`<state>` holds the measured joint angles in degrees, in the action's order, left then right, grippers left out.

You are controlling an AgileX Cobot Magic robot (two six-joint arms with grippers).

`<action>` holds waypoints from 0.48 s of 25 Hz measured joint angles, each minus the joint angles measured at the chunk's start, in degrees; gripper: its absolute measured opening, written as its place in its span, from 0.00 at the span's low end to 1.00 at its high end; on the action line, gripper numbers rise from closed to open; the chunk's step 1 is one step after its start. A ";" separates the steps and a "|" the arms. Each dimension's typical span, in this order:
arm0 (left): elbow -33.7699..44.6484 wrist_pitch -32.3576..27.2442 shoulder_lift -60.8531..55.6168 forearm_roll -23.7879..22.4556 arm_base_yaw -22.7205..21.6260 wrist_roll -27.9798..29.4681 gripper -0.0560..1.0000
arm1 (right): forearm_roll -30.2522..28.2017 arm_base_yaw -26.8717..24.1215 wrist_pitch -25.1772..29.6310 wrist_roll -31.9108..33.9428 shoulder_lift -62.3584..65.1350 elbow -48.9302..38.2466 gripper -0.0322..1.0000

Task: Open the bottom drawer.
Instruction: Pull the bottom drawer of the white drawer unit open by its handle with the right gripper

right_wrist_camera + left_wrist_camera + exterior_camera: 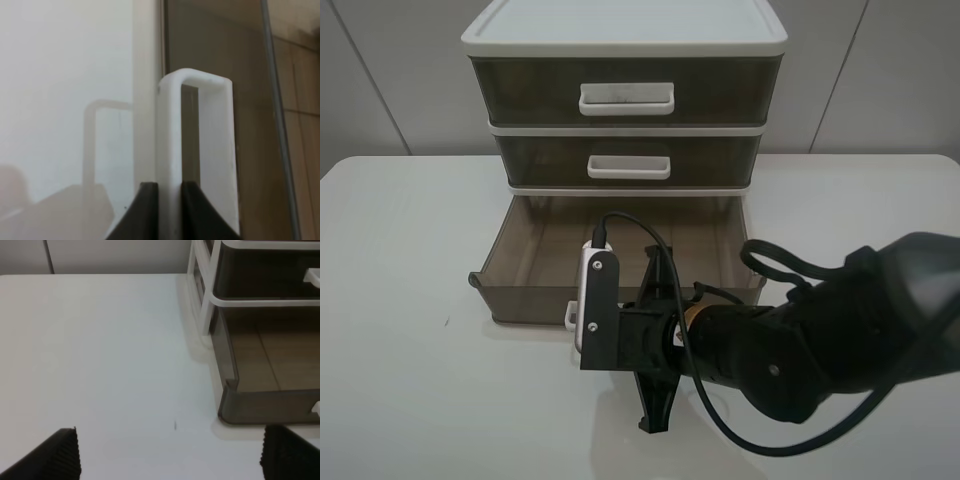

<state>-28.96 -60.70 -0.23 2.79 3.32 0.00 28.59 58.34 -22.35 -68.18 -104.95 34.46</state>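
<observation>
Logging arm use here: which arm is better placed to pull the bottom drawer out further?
Right. The right gripper is shut on the white handle of the bottom drawer. The left gripper hangs open over the table beside the drawer, touching nothing.

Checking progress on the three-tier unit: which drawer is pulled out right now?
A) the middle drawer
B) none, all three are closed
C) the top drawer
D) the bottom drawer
D: the bottom drawer juts forward with its floor exposed, while the top drawer and middle drawer sit flush in the frame; the right gripper is clamped on its white loop handle.
</observation>
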 joint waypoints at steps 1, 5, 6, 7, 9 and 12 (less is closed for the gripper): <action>0.00 0.00 0.00 0.00 0.00 0.00 0.76 | -0.07 0.00 0.00 0.00 0.00 -0.14 0.13; 0.00 0.00 0.00 0.00 0.00 0.00 0.76 | -0.07 0.00 0.00 0.00 0.06 -0.15 0.13; 0.00 0.00 0.00 0.00 0.00 0.00 0.76 | -0.07 0.00 0.00 0.00 0.06 -0.15 0.13; 0.00 0.00 0.00 0.00 0.00 0.00 0.76 | -0.07 0.00 0.00 0.00 0.06 -0.15 0.14; 0.00 0.00 0.00 0.00 0.00 0.00 0.76 | 0.04 0.05 0.15 -0.19 0.06 -0.20 0.22; 0.00 0.00 0.00 0.00 0.00 0.00 0.76 | 0.04 0.06 -0.25 -0.24 0.18 -0.26 0.43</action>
<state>-28.96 -60.70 -0.23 2.79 3.32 0.00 28.63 58.40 -22.60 -68.42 -104.76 34.20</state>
